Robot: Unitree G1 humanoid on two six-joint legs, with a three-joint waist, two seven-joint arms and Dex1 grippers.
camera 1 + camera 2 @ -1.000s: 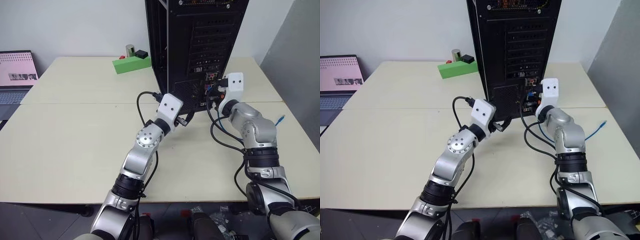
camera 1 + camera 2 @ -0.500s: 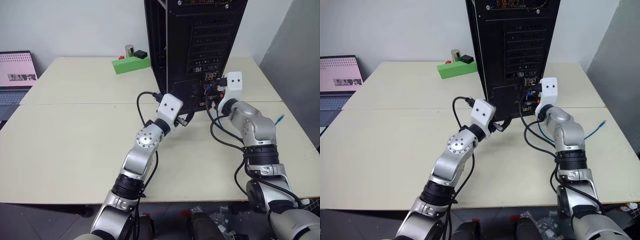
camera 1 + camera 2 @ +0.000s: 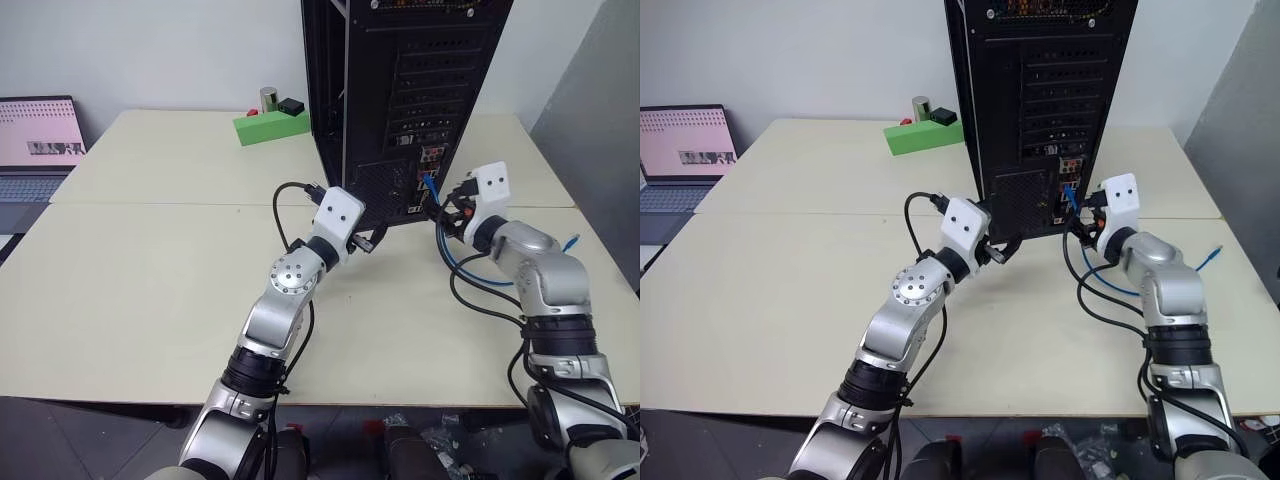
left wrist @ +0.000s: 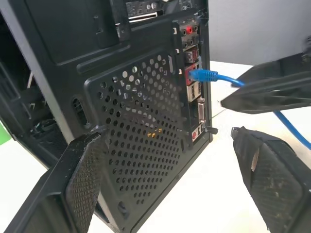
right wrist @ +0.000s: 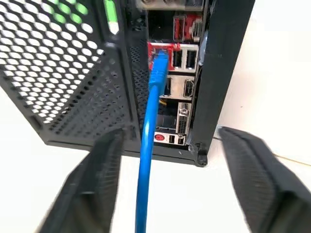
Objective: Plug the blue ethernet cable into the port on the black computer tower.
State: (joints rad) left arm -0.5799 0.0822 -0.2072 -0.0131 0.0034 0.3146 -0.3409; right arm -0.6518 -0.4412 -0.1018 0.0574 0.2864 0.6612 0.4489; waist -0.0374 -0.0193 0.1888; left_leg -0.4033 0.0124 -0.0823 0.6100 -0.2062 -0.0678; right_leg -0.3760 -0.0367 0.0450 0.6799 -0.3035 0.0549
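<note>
The tower (image 3: 400, 100) stands upright near the far edge of the desk (image 3: 150, 280), rear panel facing the robot. The cable (image 5: 151, 141) is seated in the port (image 5: 159, 52), a red-framed socket in the connector cluster at the lower right of the rear panel; from the plug the cord drops to the desk and runs toward the right edge, where its free end (image 3: 566, 239) lies. The right gripper (image 3: 450, 205) sits just off the cluster with its jaws open, one on each side of the cord and clear of it. The left gripper (image 3: 372, 240) hangs at the tower's lower rear corner, jaws spread wide and empty. A green box (image 3: 270, 125) rests at the far edge, left of the tower.
</note>
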